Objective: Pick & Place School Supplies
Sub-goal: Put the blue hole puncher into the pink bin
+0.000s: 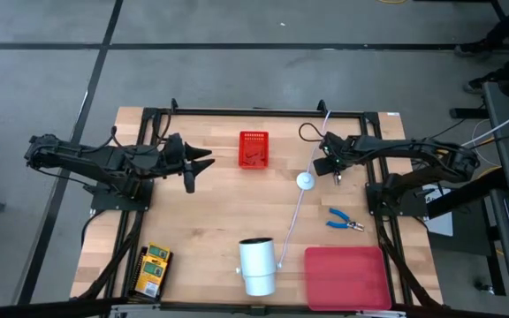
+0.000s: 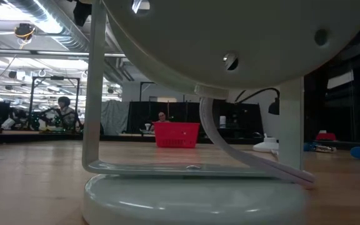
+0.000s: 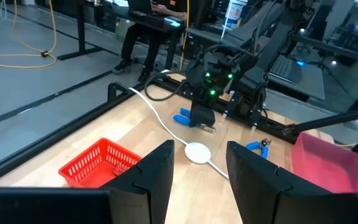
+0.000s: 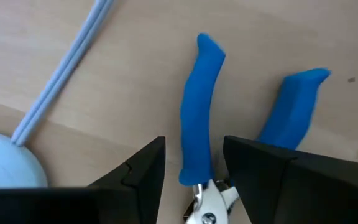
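Blue-handled tool (image 4: 199,112) between right gripper's (image 4: 194,165) parted jaws (table edge near); left gripper (image 3: 197,171) released.

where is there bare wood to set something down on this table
The widest bare patch is mid-table, bordered by the red basket, the yellow-and-green boxes and the white cylinder. It is crowded on the right: the right tool straddles a blue handle beside the white disc, with its cord, blue pliers and the red tray.

Right gripper (image 4: 194,163) above the wooden bench (image 4: 104,93), fingers (image 4: 143,171) apart astride one handle of the blue-handled hand tool (image 4: 199,106); second handle just beside. White cord (image 4: 67,65) meets white round disc (image 4: 5,163).
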Available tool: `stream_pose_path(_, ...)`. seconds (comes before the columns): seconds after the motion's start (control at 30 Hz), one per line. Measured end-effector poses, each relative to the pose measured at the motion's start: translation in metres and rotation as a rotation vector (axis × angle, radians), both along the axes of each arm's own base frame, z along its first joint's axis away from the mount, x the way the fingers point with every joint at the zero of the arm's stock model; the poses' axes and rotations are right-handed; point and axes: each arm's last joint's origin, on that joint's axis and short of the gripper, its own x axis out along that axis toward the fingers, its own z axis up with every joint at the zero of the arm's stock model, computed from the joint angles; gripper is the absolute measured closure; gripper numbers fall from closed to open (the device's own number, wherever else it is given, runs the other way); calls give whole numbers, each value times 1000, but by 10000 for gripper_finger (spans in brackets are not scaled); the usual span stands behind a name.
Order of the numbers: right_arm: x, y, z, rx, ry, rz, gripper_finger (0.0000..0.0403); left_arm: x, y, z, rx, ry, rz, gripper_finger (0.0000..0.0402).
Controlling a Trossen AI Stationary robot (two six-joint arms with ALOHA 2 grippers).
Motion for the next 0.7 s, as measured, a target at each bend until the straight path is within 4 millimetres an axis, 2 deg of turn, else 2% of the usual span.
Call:
stream_pose_path(0.23,-2,1,-9,11,0,-24,246,0,0,0,-11,-6,11,258)
stream_pose_path(0.5,-2,1,-9,0,-4,-27,351,0,0,0,-21,-10,18,258)
stream_pose_path(0.7,-1,1,-9,-6,-7,-21,352,0,0,0,-21,-11,19,258)
